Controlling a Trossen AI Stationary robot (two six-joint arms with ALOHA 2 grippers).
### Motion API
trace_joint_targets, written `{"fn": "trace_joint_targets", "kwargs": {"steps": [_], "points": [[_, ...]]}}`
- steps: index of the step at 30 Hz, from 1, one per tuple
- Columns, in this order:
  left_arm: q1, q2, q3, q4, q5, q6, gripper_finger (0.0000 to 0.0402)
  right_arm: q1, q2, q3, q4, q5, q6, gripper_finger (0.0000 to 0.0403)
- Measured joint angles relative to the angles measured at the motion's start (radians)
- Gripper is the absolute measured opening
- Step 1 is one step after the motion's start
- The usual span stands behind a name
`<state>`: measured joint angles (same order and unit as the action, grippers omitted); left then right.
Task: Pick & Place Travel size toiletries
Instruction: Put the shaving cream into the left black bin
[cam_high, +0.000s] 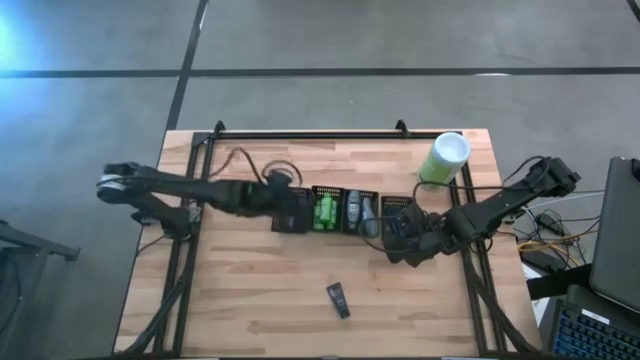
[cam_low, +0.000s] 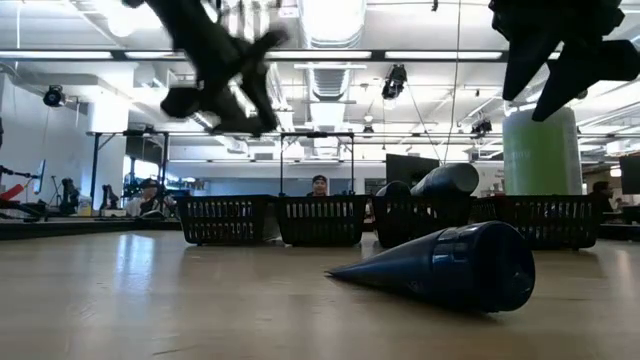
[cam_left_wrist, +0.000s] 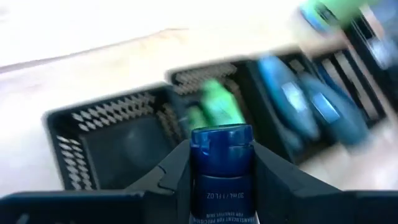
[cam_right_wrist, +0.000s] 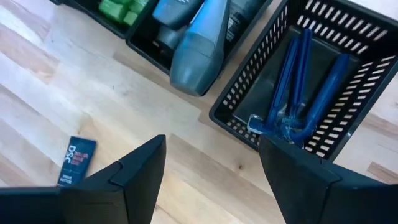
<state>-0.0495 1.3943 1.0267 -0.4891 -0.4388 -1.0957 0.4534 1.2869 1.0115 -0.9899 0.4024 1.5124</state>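
Sorting is well under way, we judge: our left gripper (cam_left_wrist: 221, 180) hangs above the leftmost basket (cam_left_wrist: 112, 140) of the row, fingers (cam_left_wrist: 171, 177) pinching a dark navy tube (cam_left_wrist: 221, 165) by its sides just under the cap. That basket looks bare inside, so we take it as the likely target; the next move calls for lowering over its opening and letting go without clipping the mesh rim. Beside it, the second basket holds green tubes (cam_high: 326, 213), the third holds grey tubes (cam_right_wrist: 199, 46), one leaning out over the rim, and the fourth basket (cam_right_wrist: 348, 37) holds blue-handled razors (cam_right_wrist: 298, 87). Our right gripper (cam_right_wrist: 211, 177) hovers over bare bench (cam_high: 250, 290) just in front of the razor basket, fingers spread wide and holding nothing. One more navy tube (cam_high: 339, 300) lies on its side on the bench, well apart from the row and nearer the front edge; we reckon the right arm is best placed to fetch it. A tall light-green canister (cam_high: 445, 158) stands behind the right end of the row, clear of both paths. People show in the room beyond the bench, none near the arms.
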Motion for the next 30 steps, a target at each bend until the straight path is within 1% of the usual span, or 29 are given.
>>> {"fn": "trace_joint_targets", "kwargs": {"steps": [2, 5, 8, 10, 12, 18, 21, 23, 25, 29, 30], "points": [[0.071, -0.024, -0.079, 0.081, 0.035, -0.026, 0.0124, 0.000, -0.005, 0.000, 0.001, 0.009, 0.000, 0.0261], [0.148, -0.029, -0.158, 0.149, 0.123, -0.036, 0.0124, 0.000, -0.005, 0.000, -0.001, 0.019, 0.006, 0.0269], [0.174, -0.003, -0.200, 0.175, 0.171, -0.031, 0.0124, 0.000, -0.005, 0.000, -0.001, 0.020, 0.007, 0.0275], [0.174, 0.014, -0.214, 0.194, 0.171, -0.009, 0.0127, 0.000, -0.005, 0.000, 0.000, 0.020, 0.007, 0.0279], [0.174, 0.029, -0.215, 0.205, 0.168, -0.001, 0.0146, 0.000, -0.005, 0.000, -0.001, 0.020, 0.010, 0.0283], [0.174, 0.046, -0.183, 0.206, 0.160, 0.026, 0.0236, 0.000, -0.005, 0.000, -0.001, 0.020, 0.014, 0.0293], [0.174, 0.046, -0.161, 0.204, 0.153, 0.063, 0.0272, 0.000, -0.005, 0.000, -0.001, 0.020, 0.014, 0.0298], [0.169, 0.045, -0.134, 0.203, 0.163, 0.125, 0.0288, 0.000, -0.005, 0.000, -0.001, 0.020, 0.011, 0.0300], [0.153, 0.045, -0.100, 0.221, 0.212, 0.251, 0.0296, 0.000, -0.005, 0.000, -0.001, 0.020, 0.007, 0.0299], [0.075, 0.044, -0.027, 0.279, 0.452, 0.565, 0.0292, 0.000, -0.005, 0.000, -0.001, 0.019, -0.020, 0.0289], [0.047, 0.044, -0.011, 0.291, 0.494, 0.637, 0.0289, 0.000, -0.005, 0.000, -0.001, 0.018, -0.021, 0.0285]]}}
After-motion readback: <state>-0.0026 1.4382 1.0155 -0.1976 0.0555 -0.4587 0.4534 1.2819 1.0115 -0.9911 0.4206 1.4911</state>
